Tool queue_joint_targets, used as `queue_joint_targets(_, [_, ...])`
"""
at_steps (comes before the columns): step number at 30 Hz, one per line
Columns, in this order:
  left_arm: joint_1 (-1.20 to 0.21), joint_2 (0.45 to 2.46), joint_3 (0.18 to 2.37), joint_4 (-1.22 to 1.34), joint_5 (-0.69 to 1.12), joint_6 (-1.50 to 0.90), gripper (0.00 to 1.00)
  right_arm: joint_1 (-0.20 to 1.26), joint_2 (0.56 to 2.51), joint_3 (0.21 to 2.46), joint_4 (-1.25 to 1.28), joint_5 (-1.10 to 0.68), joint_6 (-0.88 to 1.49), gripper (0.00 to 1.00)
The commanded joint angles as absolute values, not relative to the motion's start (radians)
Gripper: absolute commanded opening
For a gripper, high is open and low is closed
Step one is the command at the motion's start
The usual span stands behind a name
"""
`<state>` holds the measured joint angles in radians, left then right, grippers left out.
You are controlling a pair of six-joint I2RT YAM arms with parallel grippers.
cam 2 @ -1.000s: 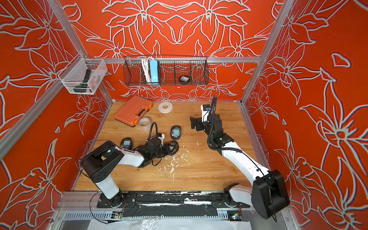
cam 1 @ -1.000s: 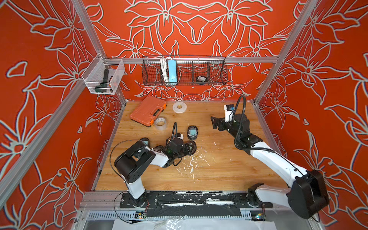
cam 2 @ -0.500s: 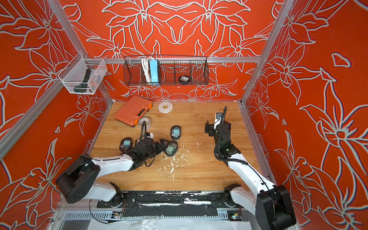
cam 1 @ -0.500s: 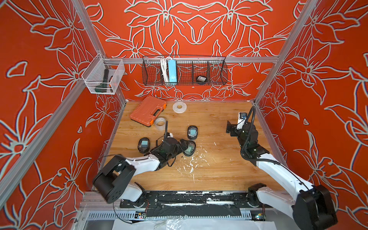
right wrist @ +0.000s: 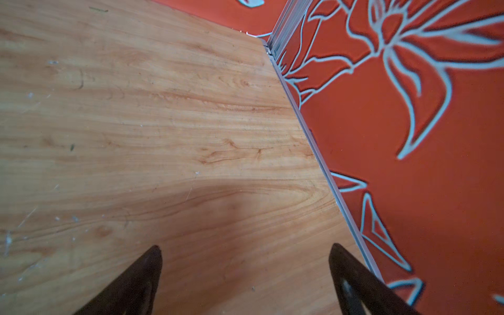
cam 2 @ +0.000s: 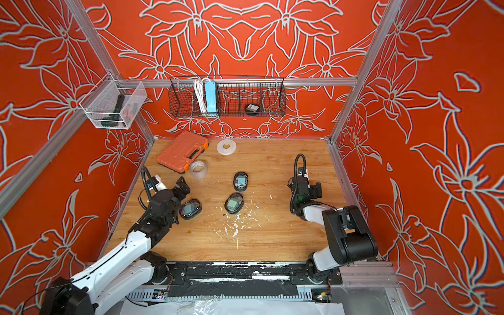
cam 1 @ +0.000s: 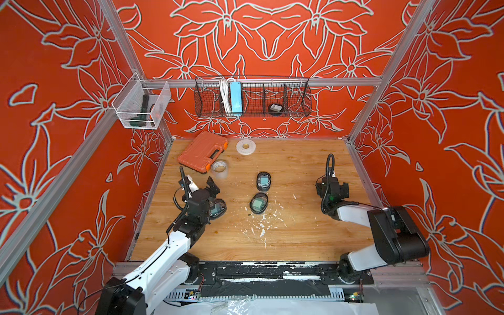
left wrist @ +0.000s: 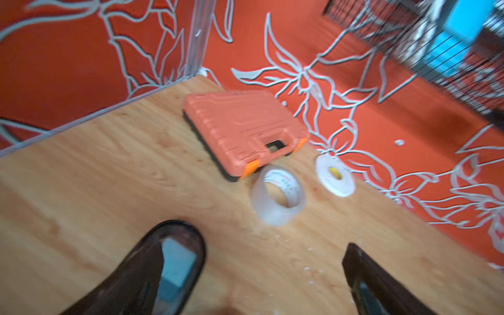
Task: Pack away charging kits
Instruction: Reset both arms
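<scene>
Three oval clear-topped pouches lie flat on the wooden table. Each shows a teal plug adapter through its lid.
- left pouch: partly hidden under the left arm's wrist in the top left view only.
- centre pouch and far pouch: near each other, not touching, mid-table.
- A fourth dark pouch sits in a compartment toward the right end of the wire basket. Its contents are too small to tell.

Left gripper: jaws spread wide, nothing between them. Only the left wrist view, which is blurred, shows the left pouch just beside one finger and partly behind it. Whether they touch cannot be told.

Right gripper: jaws spread wide and empty, over bare wood by the right wall. No pouch shows in that view.

Beyond the left gripper are a clear tape roll, a white tape roll and an orange tool case. A blue power strip stands in the basket.
</scene>
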<state>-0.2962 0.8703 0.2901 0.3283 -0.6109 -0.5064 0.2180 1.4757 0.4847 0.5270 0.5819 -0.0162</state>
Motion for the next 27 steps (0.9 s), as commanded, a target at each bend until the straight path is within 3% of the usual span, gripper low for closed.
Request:
queue_joint_targets(1, [-0.281,0.928,0.199,0.625,-0.746,-0.311,0.99,0.183,1.399,0.414,0.654,0.528,-0.002,0.96])
queue_joint_targets(2, [-0.277,0.942,0.248,0.516,-0.788,-0.340,0.99,0.168,1.372,0.357,0.730,0.504,0.007,0.96])
queue_joint_targets(4, [-0.275,0.980,0.235,0.575,-0.799,-0.236,0.99,0.147,1.347,0.294,0.810,0.417,0.000,0.93])
queue_joint_targets(7, [-0.244,1.119,0.118,0.873,-0.724,-0.165,0.99,0.145,1.360,0.303,0.803,0.397,-0.004,0.92])
queue_joint_targets(12, [-0.210,1.218,0.120,1.036,-0.712,-0.112,0.99,0.129,1.379,0.309,0.796,0.350,0.003,0.96])
queue_joint_targets(14, [-0.155,1.261,0.082,1.154,-0.642,-0.123,0.99,0.104,1.468,0.271,0.990,0.323,-0.006,0.98])
queue_joint_targets(16, [-0.075,1.318,0.168,1.018,-0.547,-0.173,0.99,0.080,1.396,0.317,0.776,0.295,0.040,0.98])
queue_joint_targets(19, [-0.128,1.410,0.273,0.948,-0.494,-0.076,0.99,0.067,1.416,0.296,0.855,0.277,0.030,0.98])
queue_joint_targets(24, [-0.118,1.374,0.130,1.169,-0.308,-0.019,0.99,0.069,1.403,0.310,0.807,0.278,0.035,0.98])
queue_joint_targets(26, [-0.112,1.452,0.058,1.405,-0.282,0.013,0.99,0.068,1.411,0.306,0.828,0.277,0.030,0.98])
queue_joint_targets(27, [-0.115,1.418,0.069,1.316,-0.276,0.003,0.99,0.069,1.404,0.311,0.807,0.277,0.034,0.98])
